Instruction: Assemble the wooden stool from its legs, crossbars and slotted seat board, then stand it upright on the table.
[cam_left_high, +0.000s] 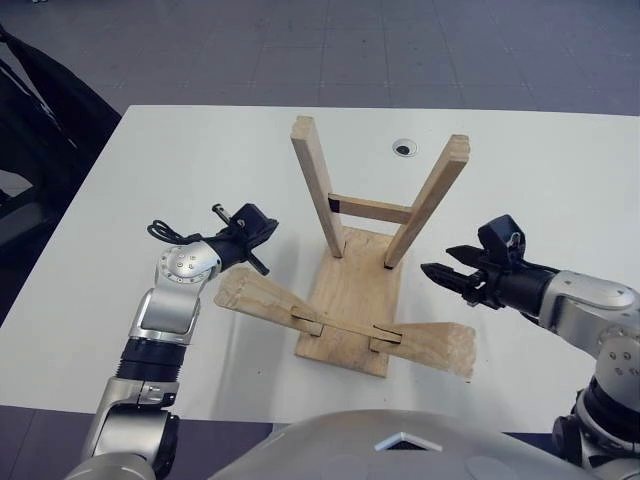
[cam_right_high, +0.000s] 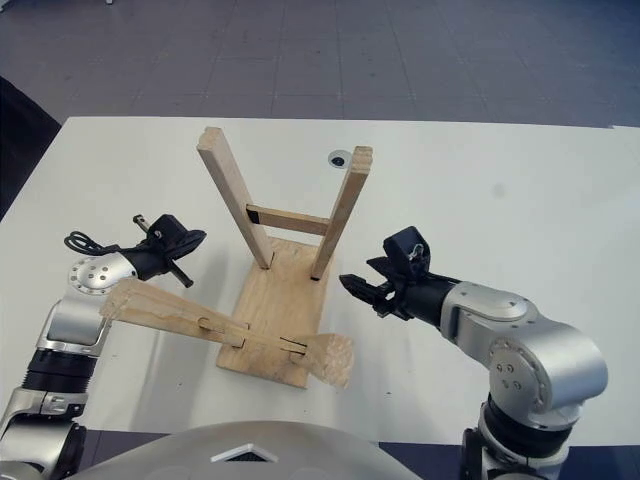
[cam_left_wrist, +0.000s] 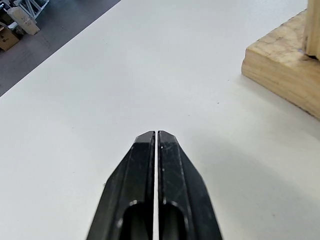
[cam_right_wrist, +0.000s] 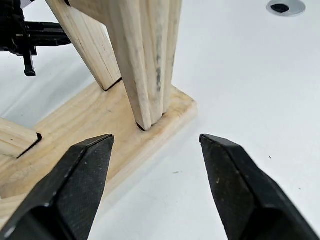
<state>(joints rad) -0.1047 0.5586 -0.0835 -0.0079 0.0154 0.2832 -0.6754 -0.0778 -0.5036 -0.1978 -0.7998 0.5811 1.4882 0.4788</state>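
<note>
Slots in the flat pale-wood seat board (cam_left_high: 350, 300) on the white bench (cam_left_high: 520, 170) hold four square legs (cam_left_high: 318, 185) upright. Left hand (cam_left_wrist: 156, 134) pinched together, empty; right hand (cam_right_wrist: 156, 139) wide.

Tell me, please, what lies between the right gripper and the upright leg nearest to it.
Between the open right gripper and the leg lie only bare table and the edge of the seat board; the right wrist view shows this.

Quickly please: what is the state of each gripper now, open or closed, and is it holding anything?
Left gripper: closed, holding nothing.
Right gripper: open, empty, near a stool leg.
</note>
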